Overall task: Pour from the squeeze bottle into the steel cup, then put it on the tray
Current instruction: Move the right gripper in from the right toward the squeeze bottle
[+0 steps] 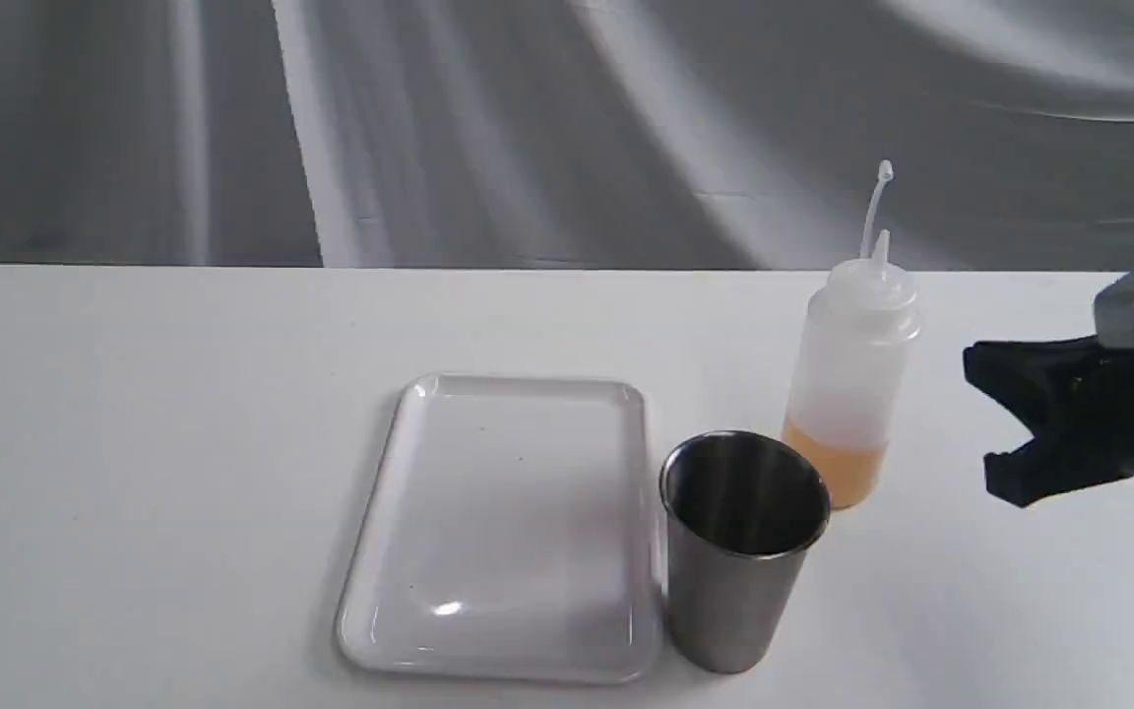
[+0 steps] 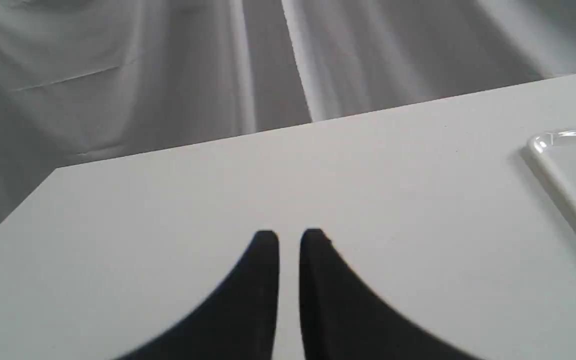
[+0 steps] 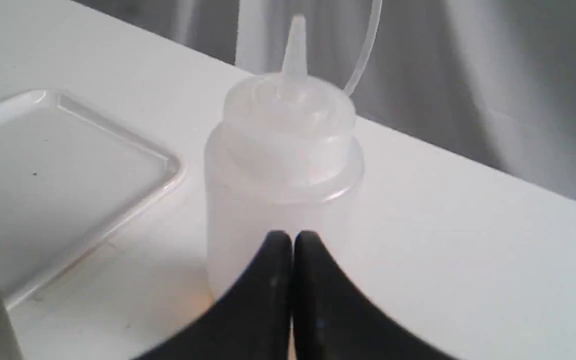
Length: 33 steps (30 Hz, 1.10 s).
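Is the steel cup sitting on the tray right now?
No, the steel cup stands on the table beside the tray, not on it.

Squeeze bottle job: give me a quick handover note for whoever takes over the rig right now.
Left gripper: fingertips nearly together, empty, over bare table, away from the job's things.
Right gripper: fingertips together, empty, pointed at the squeeze bottle but not touching it.
Bottle: upright on the table, amber liquid at the bottom, just behind the steel cup.
Cup: upright on the table beside the right edge of the tray, which holds nothing.
Done: nothing yet.
Left: open, grasp the bottle, pour into the cup, set it on the tray.
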### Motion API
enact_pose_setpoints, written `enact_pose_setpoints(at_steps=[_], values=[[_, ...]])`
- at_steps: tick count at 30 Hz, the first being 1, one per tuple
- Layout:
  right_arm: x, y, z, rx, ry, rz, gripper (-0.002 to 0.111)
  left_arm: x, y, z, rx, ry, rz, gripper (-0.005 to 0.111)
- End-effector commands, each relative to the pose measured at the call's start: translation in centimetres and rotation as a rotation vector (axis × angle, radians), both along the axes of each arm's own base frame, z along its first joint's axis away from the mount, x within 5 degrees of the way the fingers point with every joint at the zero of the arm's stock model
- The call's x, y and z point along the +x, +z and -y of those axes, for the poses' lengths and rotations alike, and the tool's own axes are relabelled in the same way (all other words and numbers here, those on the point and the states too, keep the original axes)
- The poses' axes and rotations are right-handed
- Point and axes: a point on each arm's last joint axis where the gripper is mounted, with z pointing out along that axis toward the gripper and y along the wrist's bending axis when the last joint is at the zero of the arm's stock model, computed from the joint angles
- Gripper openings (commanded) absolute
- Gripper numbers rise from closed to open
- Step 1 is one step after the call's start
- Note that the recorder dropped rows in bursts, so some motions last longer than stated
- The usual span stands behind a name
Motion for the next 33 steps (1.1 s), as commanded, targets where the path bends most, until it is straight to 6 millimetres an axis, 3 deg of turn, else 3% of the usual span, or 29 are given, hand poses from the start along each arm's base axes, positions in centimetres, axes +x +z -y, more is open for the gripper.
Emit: enact_pose_setpoints(at_steps=[1,6,10,17,21,29,33], values=[[0.2,-0.8,-0.1,0.026,0.046,-0.002,0.000,0.0,0.0,0.0,-0.004,0.001,0.014,0.008],[0.0,-3.6,-0.6,-0.007,0.167,-0.108,0.000,0.0,0.0,0.0,-0.004,0.001,0.014,0.008],[-0.2,-4.4,0.2,0.018,0.163,-0.122,0.001,0.0,0.0,0.0,-0.006,0.001,0.014,0.008],[-0.6,-3.4,3.2,0.104,0.058,-0.024,0.017,0.0,0.0,0.0,-0.006,0.001,0.014,0.008],[0.2,-2.2,4.7,0.090,0.020,0.052,0.028,0.0,0.0,0.0,-0.004,0.001,0.014,0.008],[1.2,-1.4,4.9,0.038,0.105,0.070,0.036,0.0,0.0,0.0,-0.004,0.001,0.014,0.008],[1.3,-2.5,4.9,0.084,0.112,0.034,0.052,0.0,0.0,0.0,-0.007,0.001,0.014,0.008]])
